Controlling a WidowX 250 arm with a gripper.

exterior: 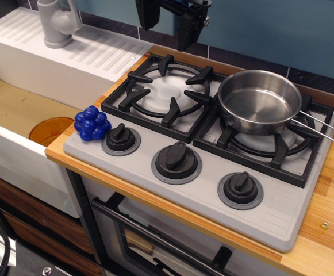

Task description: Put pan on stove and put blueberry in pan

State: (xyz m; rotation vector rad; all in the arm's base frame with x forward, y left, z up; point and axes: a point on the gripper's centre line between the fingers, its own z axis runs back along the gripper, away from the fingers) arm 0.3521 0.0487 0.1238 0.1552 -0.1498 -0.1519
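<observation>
The shiny steel pan [260, 101] sits on the right burner of the grey stove [281, 213], its wire handle pointing right past the stove's edge. The pan is empty inside. The blueberry [92, 123], a cluster of glossy blue balls, rests on the stove's front-left corner beside the left knob [121, 138]. My gripper [165, 34] hangs at the top of the view, above the back of the left burner [168, 91]. Its two black fingers stand apart with nothing between them. It is well away from both pan and blueberry.
A white sink [17, 149] lies to the left, with an orange disc [50, 130] inside it. A grey faucet [57, 23] stands on the white ribbed drainboard [98, 54]. Wooden countertop [327, 218] frames the stove, and an oven door is below.
</observation>
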